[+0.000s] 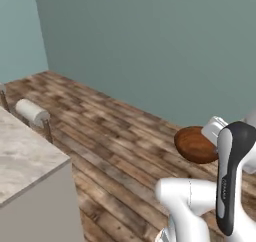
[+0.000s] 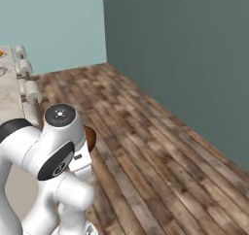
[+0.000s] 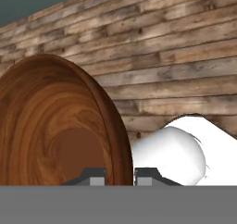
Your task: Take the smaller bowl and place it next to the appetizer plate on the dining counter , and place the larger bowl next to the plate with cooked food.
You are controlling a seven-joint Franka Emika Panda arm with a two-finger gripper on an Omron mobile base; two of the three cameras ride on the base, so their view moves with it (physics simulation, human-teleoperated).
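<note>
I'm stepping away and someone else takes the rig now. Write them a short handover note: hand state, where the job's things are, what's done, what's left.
Hand: shut on the smaller bowl, gripping its rim; the bowl is carried in the air above the wood floor.
Dining counter: to the left of the base, with padded stools along its edge.
Done: smaller bowl picked up.
Left: carry it to the appetizer plate on the counter and set it beside it; then fetch the larger bowl and place it by the plate with cooked food.

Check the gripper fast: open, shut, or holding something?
Gripper: shut on the rim of the smaller bowl, carried above the wood floor.
</note>
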